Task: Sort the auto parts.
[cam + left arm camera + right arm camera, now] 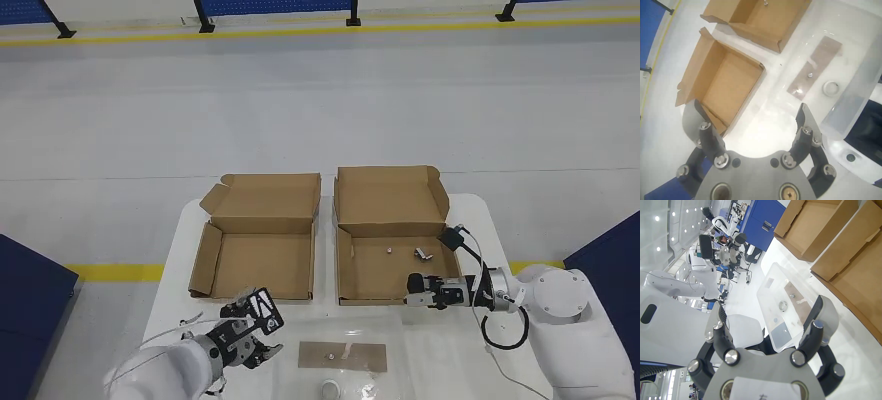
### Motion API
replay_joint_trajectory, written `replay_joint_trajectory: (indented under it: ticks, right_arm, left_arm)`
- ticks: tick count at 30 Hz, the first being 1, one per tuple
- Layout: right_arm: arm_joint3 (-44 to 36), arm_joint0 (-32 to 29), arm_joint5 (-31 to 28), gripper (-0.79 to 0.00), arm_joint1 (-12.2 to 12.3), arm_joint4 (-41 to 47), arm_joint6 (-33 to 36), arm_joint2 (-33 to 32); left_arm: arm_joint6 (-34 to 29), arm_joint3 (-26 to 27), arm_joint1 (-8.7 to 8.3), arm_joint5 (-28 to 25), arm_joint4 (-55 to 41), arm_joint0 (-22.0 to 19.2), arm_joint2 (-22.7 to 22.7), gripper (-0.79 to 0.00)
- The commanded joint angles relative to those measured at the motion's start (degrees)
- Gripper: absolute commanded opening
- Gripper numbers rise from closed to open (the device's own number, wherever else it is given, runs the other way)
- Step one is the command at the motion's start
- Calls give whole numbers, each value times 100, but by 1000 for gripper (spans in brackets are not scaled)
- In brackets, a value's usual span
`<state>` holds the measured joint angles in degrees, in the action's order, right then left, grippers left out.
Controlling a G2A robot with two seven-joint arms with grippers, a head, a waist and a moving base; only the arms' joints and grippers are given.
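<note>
Left gripper (749,106), jaws apart and empty, hangs just beside the clear tray (848,106) holding a ring (831,88) and a bolt (809,75). Small and smooth, either could skid from a pinch.

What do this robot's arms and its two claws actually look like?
The left arm and right arm are smooth, rounded white shells. The left gripper and right gripper match: a grey metal base plate with silver screws, black linkage bars, and two fingers with grey backs and black ribbed pads. A black cable loops by the right wrist.
</note>
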<state>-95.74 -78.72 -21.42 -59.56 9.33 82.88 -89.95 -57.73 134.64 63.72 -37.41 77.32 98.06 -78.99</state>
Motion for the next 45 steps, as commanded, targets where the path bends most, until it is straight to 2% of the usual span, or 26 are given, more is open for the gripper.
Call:
replay_joint_trajectory:
  ticks: [1, 11, 15, 18, 22, 26, 28, 37, 40, 45]
  right_arm:
    - [0, 0, 0, 0, 0, 0, 0, 0]
    - [0, 0, 0, 0, 0, 0, 0, 0]
    - [0, 0, 0, 0, 0, 0, 0, 0]
    - [0, 0, 0, 0, 0, 0, 0, 0]
    - [0, 0, 0, 0, 0, 0, 0, 0]
    - [0, 0, 0, 0, 0, 0, 0, 0]
    - [0, 0, 0, 0, 0, 0, 0, 0]
    - [0, 0, 0, 0, 0, 0, 0, 0]
    - [0, 0, 0, 0, 0, 0, 0, 0]
    - [0, 0, 0, 0, 0, 0, 0, 0]
  left_arm:
    - [-579, 0, 9, 50, 140, -211, 360, 0]
    - [-648, 0, 9, 52, 233, -256, 447, 0]
    - [-850, 0, -1, -66, 219, -385, 913, 0]
    - [-1018, -35, -106, 101, 205, -522, 1480, 0]
    - [-1406, -173, -293, 488, -26, -1042, 2258, 0]
    - [-1844, -432, -480, 927, -769, -1850, 3004, 0]
    - [-2121, -549, -556, 1203, -957, -2280, 3235, 0]
    - [-2116, -569, -557, 1210, -949, -2270, 3242, 0]
    - [-2233, -591, -535, 1318, -862, -2297, 3477, 0]
    - [-2791, -868, -423, 1876, -1715, -2862, 3965, 0]
